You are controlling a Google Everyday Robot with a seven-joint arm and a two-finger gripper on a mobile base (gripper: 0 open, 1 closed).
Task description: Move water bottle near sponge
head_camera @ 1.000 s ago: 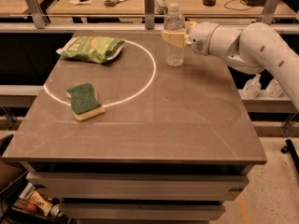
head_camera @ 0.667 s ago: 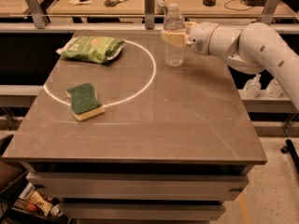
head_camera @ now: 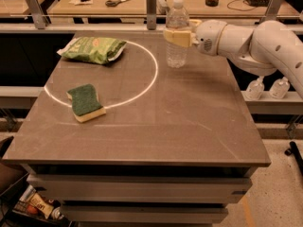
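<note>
The water bottle (head_camera: 177,51), clear and ribbed with a white cap, is held upright just above the table's far right side. My gripper (head_camera: 178,37) reaches in from the right, and its pale fingers (head_camera: 171,37) are closed around the bottle's upper middle. The sponge (head_camera: 86,101), dark green on top over a pale yellow base, lies flat at the near left of the table (head_camera: 189,126), well apart from the bottle. My white arm (head_camera: 255,44) extends off to the right.
A crinkled light green snack bag (head_camera: 94,49) lies at the far left. A bright white ring of light (head_camera: 152,79) is cast on the tabletop. Two small pump bottles (head_camera: 268,89) stand on a ledge to the right. Desks with clutter lie behind.
</note>
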